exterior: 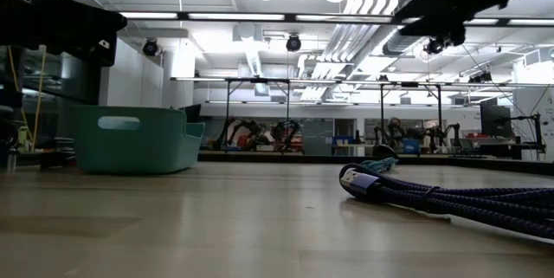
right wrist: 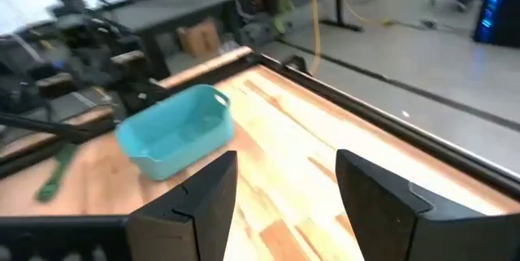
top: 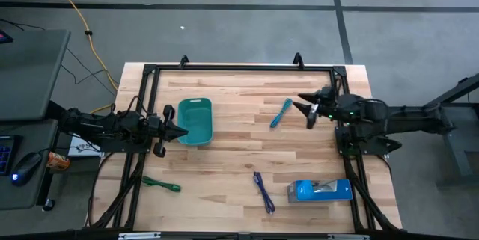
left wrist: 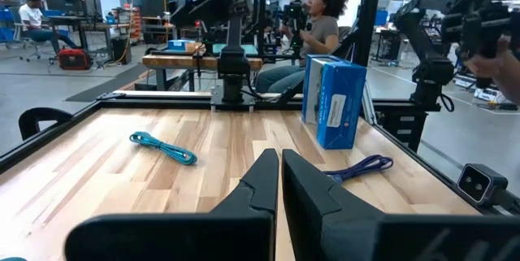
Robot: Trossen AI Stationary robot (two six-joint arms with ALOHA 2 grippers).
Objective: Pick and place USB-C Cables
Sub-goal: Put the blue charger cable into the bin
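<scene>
Right end effector (top: 309, 111) apart, empty. Light blue cable (top: 281, 113) just beside it, toward tray (top: 194, 121), lying slanted. Left end effector (top: 174, 129) together, farther off.

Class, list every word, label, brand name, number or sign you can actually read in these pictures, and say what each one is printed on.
None can be read.
Blue box: there is print on its side panel, too small and blurred to read.
Teal tray: no lettering visible.
Three cables on the table: no lettering visible.
</scene>
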